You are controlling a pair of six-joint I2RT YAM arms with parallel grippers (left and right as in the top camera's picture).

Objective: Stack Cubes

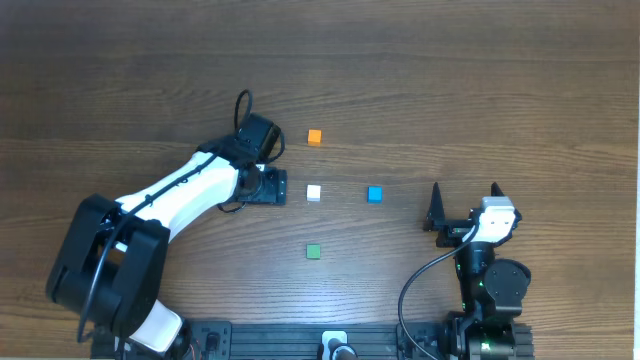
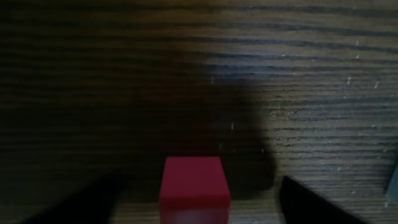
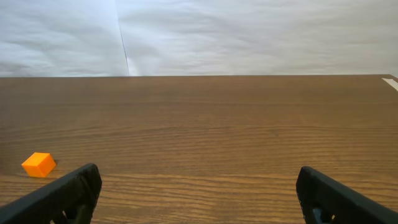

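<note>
A red cube [image 2: 194, 190] rests on the wooden table between the fingers of my left gripper [image 2: 196, 208], which is open with a gap on each side of the cube. From above, the left gripper [image 1: 268, 186] sits low over that spot, just left of a white cube [image 1: 314, 192]. An orange cube [image 1: 315, 136] lies farther back, a blue cube [image 1: 375, 193] sits right of the white one, and a green cube [image 1: 313, 252] lies nearer the front. My right gripper [image 1: 466, 200] stands open at the right, holding nothing; from its wrist the orange cube [image 3: 38, 164] lies far off.
The brown wooden table [image 1: 480, 80] stretches wide behind and to the right of the cubes. A white wall [image 3: 249, 37] rises past the table's far edge. The arm bases [image 1: 330, 340] line the front edge.
</note>
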